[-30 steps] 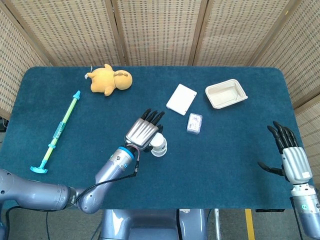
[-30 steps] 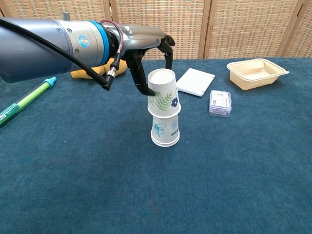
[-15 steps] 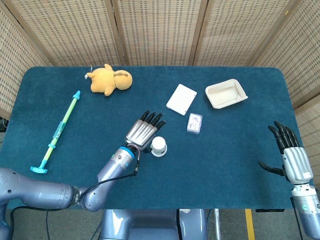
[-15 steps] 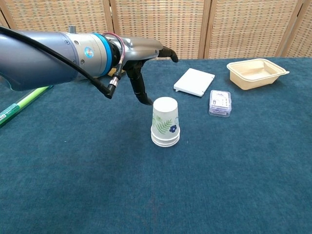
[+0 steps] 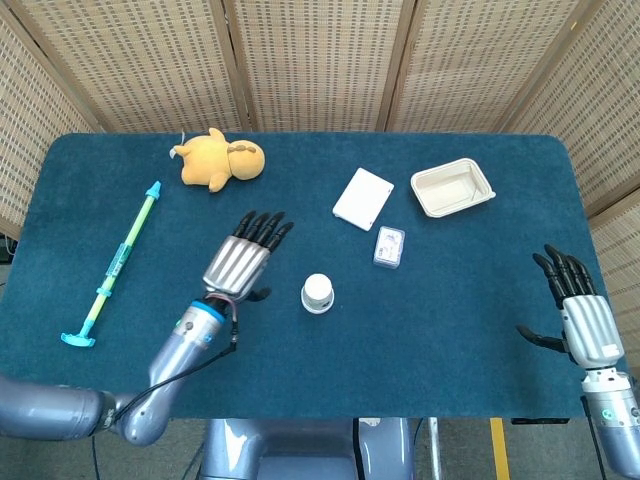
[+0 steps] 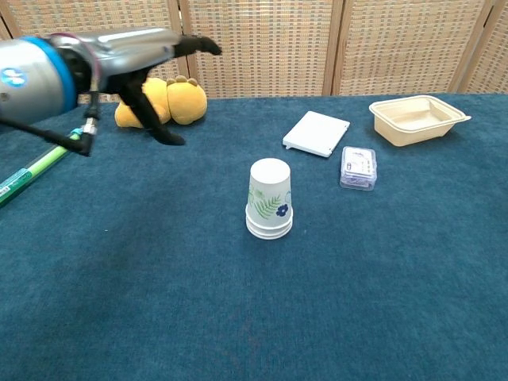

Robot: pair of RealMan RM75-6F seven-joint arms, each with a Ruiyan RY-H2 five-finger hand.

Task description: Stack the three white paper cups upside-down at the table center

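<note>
Woven cane screens behind a dark teal felt table (image 5: 450,320). Nested stack of white leaf-printed paper cups (image 6: 270,198), upside-down, upright axis, near table centre. Left hand (image 5: 242,262) just left of the stack, well clear of it, fingers spread, holding nothing. Right hand (image 5: 578,312) far right at the table edge, fingers apart, empty. Stack nearer the left hand; stacking apparently done.

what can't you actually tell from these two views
- Cup stack: cup count unclear; the chest view shows only nested rims, the head view only its top.
- Right hand: outside the chest view.
- Small clear box: contents too small.
- Left hand: palm side hidden in both views.
</note>
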